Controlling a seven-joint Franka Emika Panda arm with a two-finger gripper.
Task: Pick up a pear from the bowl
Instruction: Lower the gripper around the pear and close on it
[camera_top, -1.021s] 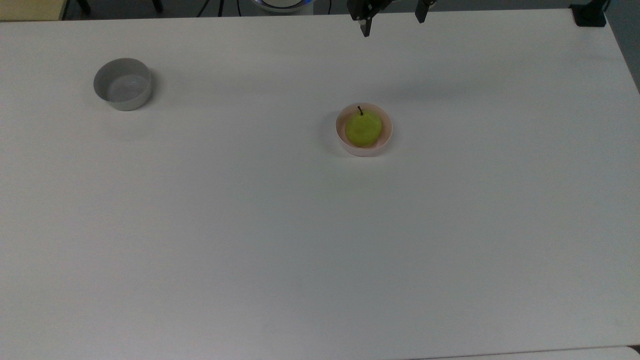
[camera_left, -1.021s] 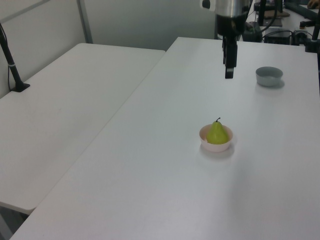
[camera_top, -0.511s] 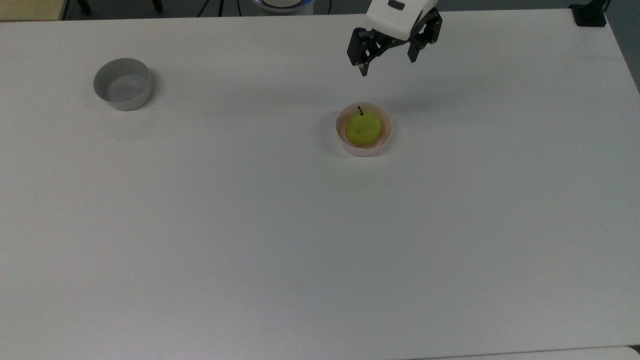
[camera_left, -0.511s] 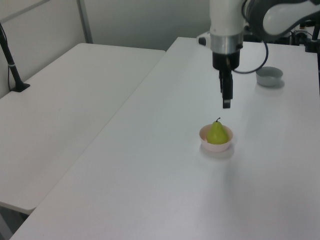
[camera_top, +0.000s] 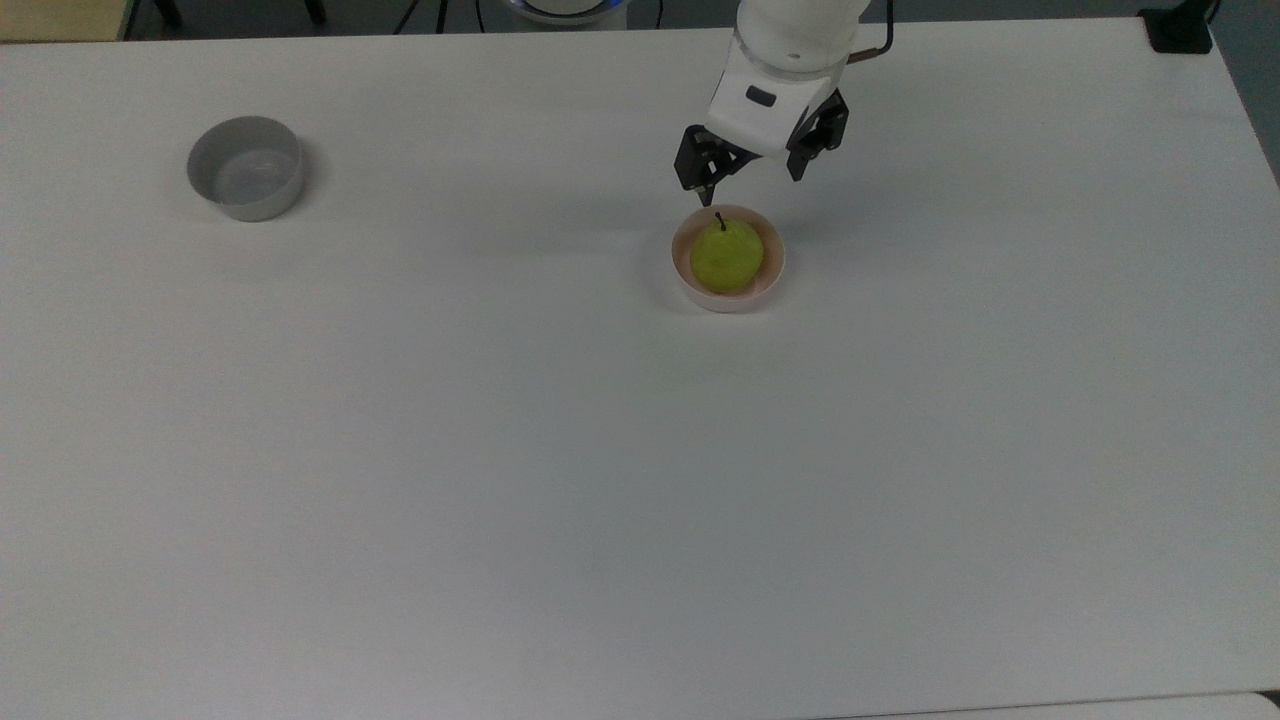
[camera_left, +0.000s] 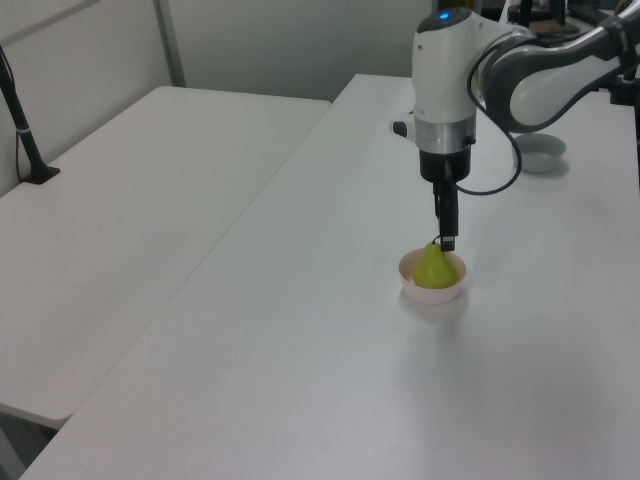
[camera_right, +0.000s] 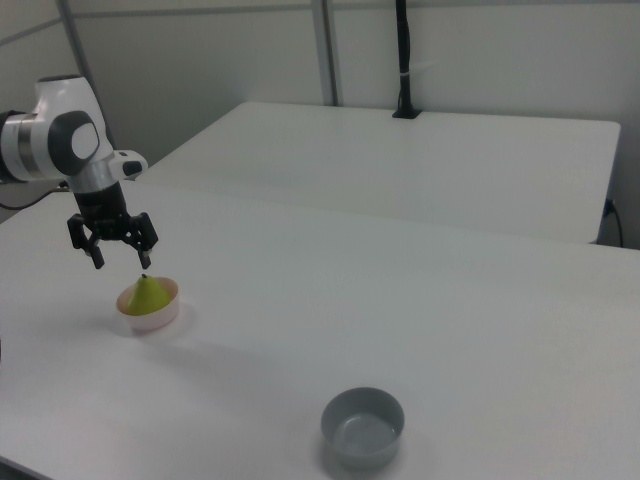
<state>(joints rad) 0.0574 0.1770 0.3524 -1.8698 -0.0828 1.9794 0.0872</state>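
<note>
Your claw (camera_top: 750, 186) has dropped from the bench's (camera_top: 600, 480) far edge to just above the pear (camera_top: 727, 258), fingers spread, nothing held. Pear sits in the bowl (camera_top: 768, 285); grasp pending.

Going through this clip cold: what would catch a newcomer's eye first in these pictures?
First the yellow-green pear, the one bright spot on the white table, sitting in a pale pink bowl it nearly fills. Next the white arm's gripper, poised just above the pear with its dark fingers spread open. Last, a grey bowl stands alone far toward the top view's left.
</note>
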